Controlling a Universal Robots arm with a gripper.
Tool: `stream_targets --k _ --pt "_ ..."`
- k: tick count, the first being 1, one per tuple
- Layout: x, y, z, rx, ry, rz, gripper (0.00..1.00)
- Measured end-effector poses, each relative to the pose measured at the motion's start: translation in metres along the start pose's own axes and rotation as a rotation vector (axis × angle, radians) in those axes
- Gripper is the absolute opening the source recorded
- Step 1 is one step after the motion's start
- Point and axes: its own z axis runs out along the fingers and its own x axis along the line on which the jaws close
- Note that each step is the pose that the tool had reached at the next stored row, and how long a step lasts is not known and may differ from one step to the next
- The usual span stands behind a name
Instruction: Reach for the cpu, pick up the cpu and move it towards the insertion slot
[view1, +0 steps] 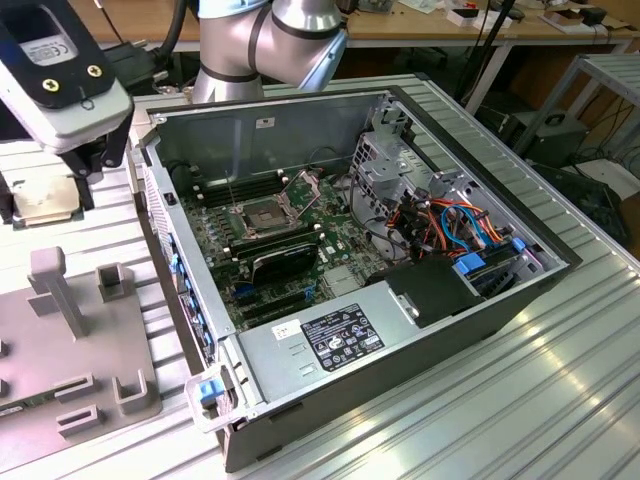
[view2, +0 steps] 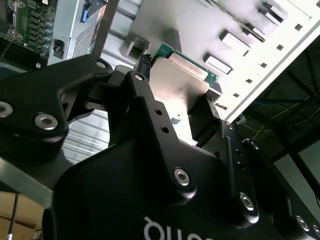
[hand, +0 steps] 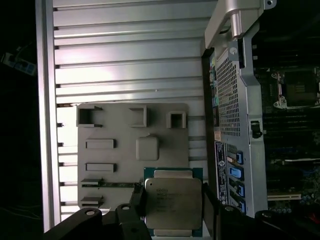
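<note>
The gripper (hand: 172, 212) has its 2 black fingers (view2: 145, 95) closed against opposite edges of the cpu (hand: 173, 203), holding it clear above the grey fixture plate (hand: 115, 130) on the ribbed aluminium table (view1: 560, 400). The insertion slot (view1: 262, 214) lies well apart, inside the open computer case (view1: 300, 340), whose white label (view1: 342, 336) is unreadable.
</note>
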Motion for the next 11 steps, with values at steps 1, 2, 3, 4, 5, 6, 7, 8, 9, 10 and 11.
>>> stream_targets --k 1,2,3,4,5,6,7,8,9,10,11 --pt "-0.0016 0.0001 0.0000 0.0000 0.0000 0.000 0.55" --pt "-0.0036 0.0002 -0.0001 0.0000 0.0000 0.000 0.55" --pt "-0.0051 0.0003 -0.0001 0.0000 0.0000 0.000 0.55" --pt "-0.0068 0.0004 -0.0001 0.0000 0.0000 0.000 0.55" --pt "-0.0084 0.0004 -0.0002 0.0001 0.0000 0.000 0.55" --pt "-0.0111 0.0006 -0.0002 0.0000 0.0000 0.000 0.55" --pt "-0.0138 0.0007 -0.0002 0.0000 0.0000 0.000 0.55" --pt "-0.0153 0.0008 -0.0002 0.0000 0.0000 0.000 0.55" --pt "-0.0163 0.0008 -0.0002 0.0001 0.0000 0.000 0.55" --pt "-0.0164 0.0008 -0.0002 0.0000 0.0000 0.000 0.55" --pt "-0.0164 0.0008 -0.0002 0.0000 0.0000 0.000 0.55"
